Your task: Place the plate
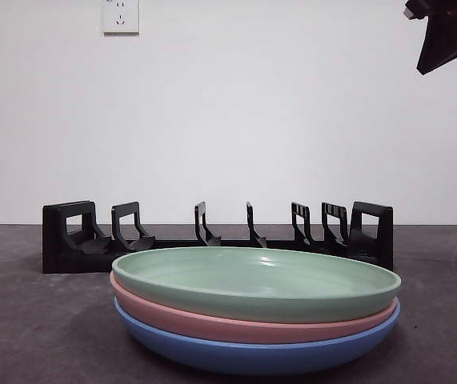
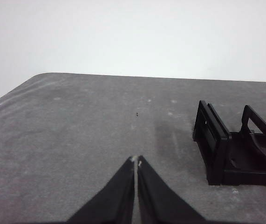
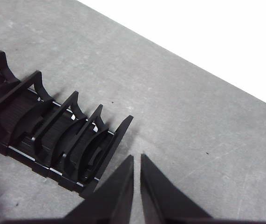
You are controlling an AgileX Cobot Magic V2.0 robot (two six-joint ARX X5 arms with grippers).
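Three plates sit stacked on the tabletop (image 1: 20, 320) before the empty rack (image 1: 212, 236), green plate (image 1: 256, 280) uppermost; both grippers, left gripper (image 2: 136, 162) and right gripper (image 3: 137, 157), are pinched together, holding nothing; best to grip the green rim only, then tilt it upright into a slot.

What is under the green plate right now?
The green plate sits on a pink plate, which sits on a blue plate on the table. Only their rims show; their insides are covered.

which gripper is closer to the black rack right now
Right, as far as the views show. The right gripper hovers just beside one end of the rack; the left gripper hovers off the opposite end.
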